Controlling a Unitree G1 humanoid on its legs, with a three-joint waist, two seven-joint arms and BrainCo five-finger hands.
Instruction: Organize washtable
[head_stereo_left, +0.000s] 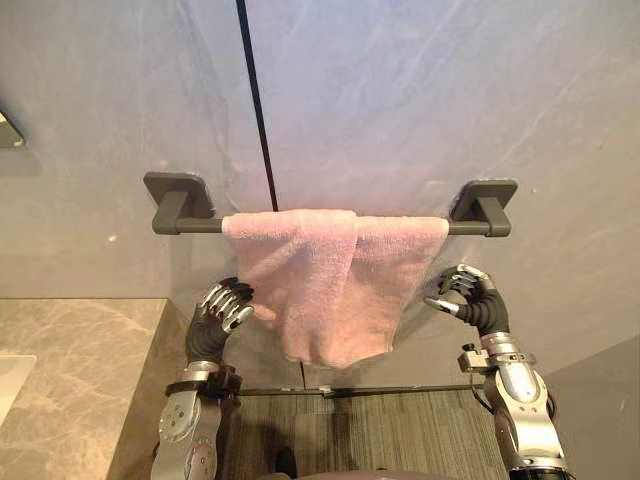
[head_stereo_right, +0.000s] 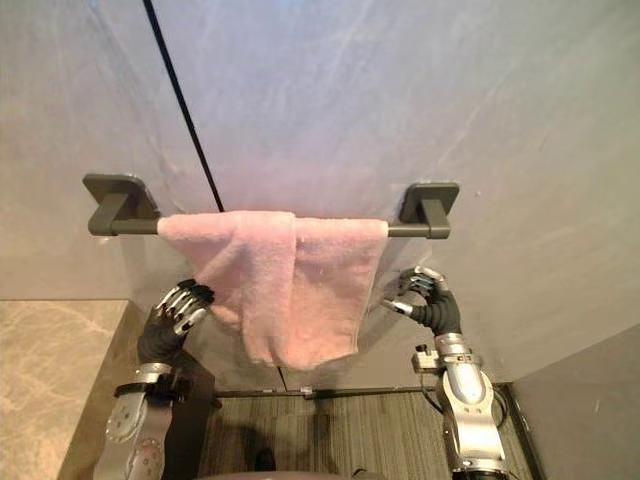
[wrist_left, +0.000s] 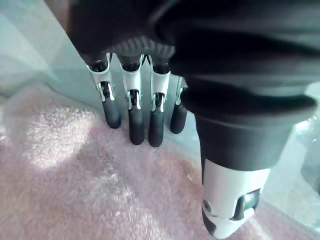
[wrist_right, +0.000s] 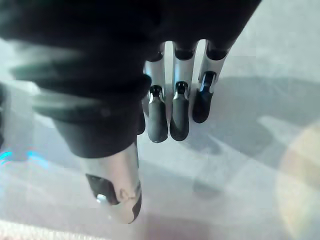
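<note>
A grey wall (head_stereo_left: 450, 100) carries a dark bar (head_stereo_left: 190, 226) above both hands. A pink towel (head_stereo_left: 330, 280) hangs over the bar, between the hands. The left hand (head_stereo_left: 215, 320) is just beside one edge of the towel, its fingers loose and gripping nothing. The right hand (head_stereo_left: 478, 300) is near the other edge, the same.

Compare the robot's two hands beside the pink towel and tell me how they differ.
The left hand has its fingertips at the pink towel's left edge, seemingly touching it; the right hand hangs clear of the right edge. Past the left hand's fingers lies towel; past the right hand's, grey wall. Both are raised below the rail, loosely bent, holding nothing.
</note>
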